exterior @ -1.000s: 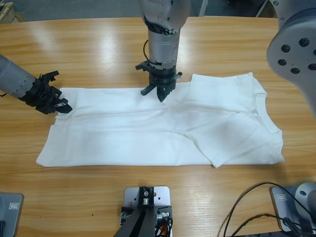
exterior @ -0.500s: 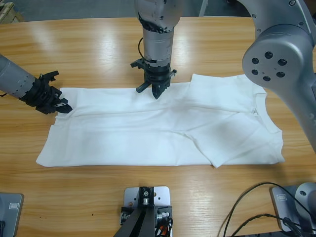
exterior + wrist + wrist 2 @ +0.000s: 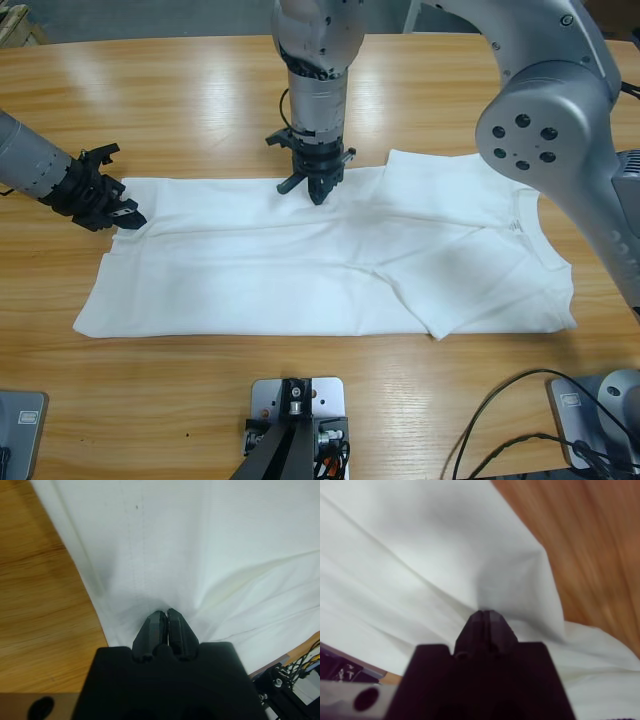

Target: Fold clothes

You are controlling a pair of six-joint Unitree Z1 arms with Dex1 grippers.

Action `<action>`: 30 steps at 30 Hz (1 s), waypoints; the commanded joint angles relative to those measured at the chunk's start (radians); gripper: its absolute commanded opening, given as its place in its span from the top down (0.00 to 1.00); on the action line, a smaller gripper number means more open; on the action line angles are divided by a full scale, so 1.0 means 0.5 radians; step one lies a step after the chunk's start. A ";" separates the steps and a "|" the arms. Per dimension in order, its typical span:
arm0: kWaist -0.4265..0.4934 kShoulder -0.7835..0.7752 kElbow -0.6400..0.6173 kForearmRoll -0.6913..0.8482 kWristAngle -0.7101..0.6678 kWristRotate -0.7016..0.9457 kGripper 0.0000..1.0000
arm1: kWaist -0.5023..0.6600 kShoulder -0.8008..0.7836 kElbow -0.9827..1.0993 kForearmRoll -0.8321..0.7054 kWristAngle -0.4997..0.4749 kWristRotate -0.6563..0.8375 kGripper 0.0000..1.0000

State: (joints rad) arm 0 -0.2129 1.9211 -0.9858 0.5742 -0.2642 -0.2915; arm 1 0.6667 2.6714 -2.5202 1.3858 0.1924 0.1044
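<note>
Two arms, silver-grey metal tubes with rounded joints. Big elbow joint (image 3: pixel 540 125) near camera: round cap with ring of small dark screw holes. Arm from top middle: smooth grey forearm (image 3: pixel 317 100), thin black cable looping at wrist, black gripper (image 3: pixel 316 190) with spiky bracket. Arm from left edge: grey ribbed forearm (image 3: pixel 25 160), black gripper (image 3: pixel 128 216). Wrist views: blocky matte-black gripper bodies, narrow tapered black jaws.

A long wooden table (image 3: pixel 200 90) with a glossy finish fills the scene, ceiling light reflecting off its boards in pale streaks. Beyond its far edge lies grey floor (image 3: pixel 150 18); black cables (image 3: pixel 500 420) trail across the near right corner.
</note>
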 commanded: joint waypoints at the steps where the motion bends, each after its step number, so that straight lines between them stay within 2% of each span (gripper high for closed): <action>1: -0.037 0.146 -0.001 -0.019 0.025 0.018 1.00 | 0.055 0.063 0.079 0.160 0.005 -0.018 1.00; 14: -0.050 0.140 -0.001 -0.016 0.025 0.018 1.00 | 0.118 -0.029 0.066 0.266 -0.049 0.030 1.00; 22: -0.059 0.140 -0.001 -0.013 0.025 0.018 1.00 | -0.130 -0.118 0.094 0.373 -0.271 0.022 1.00; 30: -0.059 0.163 -0.007 -0.010 0.025 0.015 1.00 | -0.091 -0.134 0.145 0.370 -0.215 0.064 1.00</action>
State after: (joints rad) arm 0 -0.2295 1.9221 -0.9892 0.5742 -0.2642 -0.2915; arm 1 0.6048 2.6150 -2.4892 1.3930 0.0762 0.1083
